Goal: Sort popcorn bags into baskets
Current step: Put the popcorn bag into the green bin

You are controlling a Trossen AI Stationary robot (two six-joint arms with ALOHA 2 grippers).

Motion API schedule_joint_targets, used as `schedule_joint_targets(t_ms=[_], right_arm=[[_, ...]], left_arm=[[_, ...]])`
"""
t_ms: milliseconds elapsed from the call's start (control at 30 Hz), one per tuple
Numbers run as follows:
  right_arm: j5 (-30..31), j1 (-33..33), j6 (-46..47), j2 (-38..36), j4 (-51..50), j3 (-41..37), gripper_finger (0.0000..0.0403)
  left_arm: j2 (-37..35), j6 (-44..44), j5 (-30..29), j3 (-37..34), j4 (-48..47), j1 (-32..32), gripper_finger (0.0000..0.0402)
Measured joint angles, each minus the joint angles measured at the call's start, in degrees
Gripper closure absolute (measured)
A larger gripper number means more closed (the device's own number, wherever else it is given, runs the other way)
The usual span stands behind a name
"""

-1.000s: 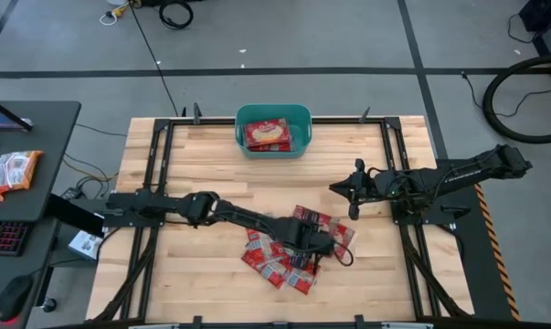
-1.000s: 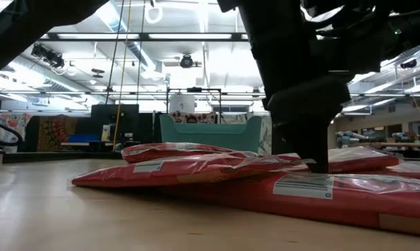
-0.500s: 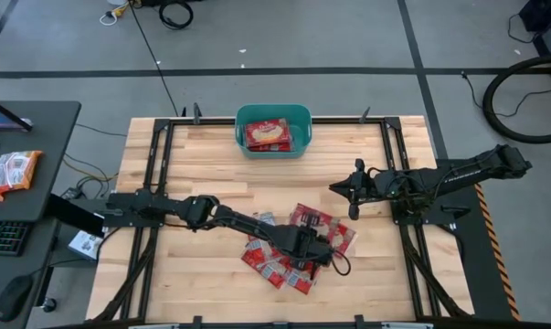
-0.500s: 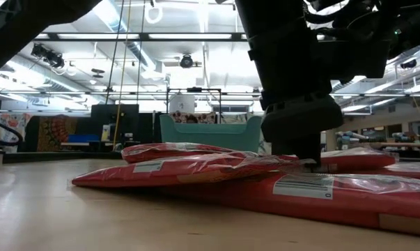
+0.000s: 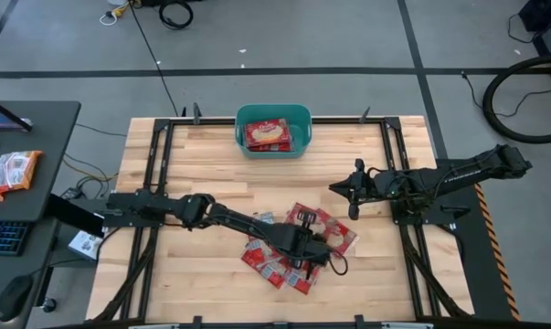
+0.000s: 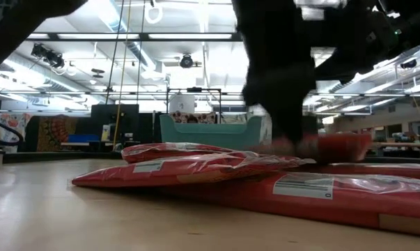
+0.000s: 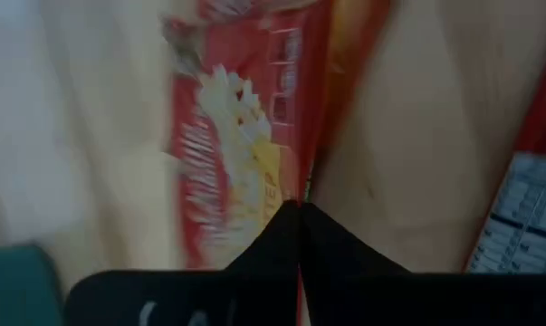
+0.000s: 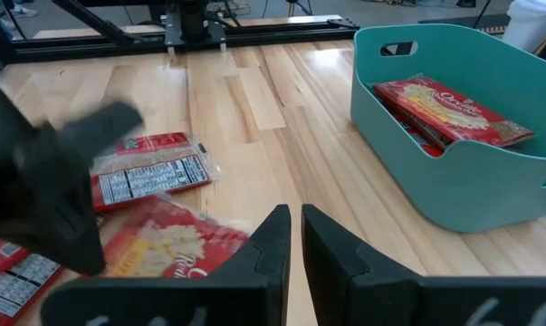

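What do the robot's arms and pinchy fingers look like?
Both arms are dark, nearly black, built from long thin segments joined at chunky joints. The left arm and the right arm look alike, and black cables trail along them. Each ends in two flat black fingers; the right gripper has wedge-shaped ones with faint pale lettering at their base. The left gripper has matching black wedges.

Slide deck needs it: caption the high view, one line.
Left gripper lifts a popcorn bag from the pile; right gripper waits aside; teal basket already holds bags.
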Motion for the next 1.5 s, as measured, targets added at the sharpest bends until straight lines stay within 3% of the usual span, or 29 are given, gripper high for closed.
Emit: schedule_joint_targets(t_ms=[333, 567, 833, 967, 1067, 1267, 1500], right_arm=[[-1.1, 0.6, 0.0, 0.0, -0.1, 0.0, 0.0366], [-6.3, 6.9, -5.6, 2.4, 4.5, 0.0, 0.0363], [0.6, 12.1, -12.8, 10.7, 13.1, 0.0, 0.0303], [9.0, 12.3, -13.2, 11.0, 15.5, 0.0, 0.027], [12.0, 12.3, -12.7, 9.6, 15.3, 0.0, 0.0258], [12.1, 13.0, -12.3, 6.9, 14.5, 0.0, 0.0256], [12.1, 13.1, -11.7, 6.8, 13.0, 0.0, 0.0256]], left_arm=[[-4.7, -4.3, -0.1, 0.1, -6.0, 0.6, 0.04], [-5.8, -7.3, -0.8, 0.0, -12.0, 1.4, 0.04], [-10.3, -10.3, -4.2, 0.0, -16.2, 1.7, 0.0401], [-12.9, -12.8, -6.3, 0.1, -21.1, 1.8, 0.0401], [-13.7, -13.9, -8.4, 0.1, -24.6, 1.8, 0.0401], [-16.1, -14.7, -12.6, 0.0, -29.6, 3.5, 0.0401], [-19.1, -10.3, -15.4, 0.1, -29.3, 9.3, 0.0401]])
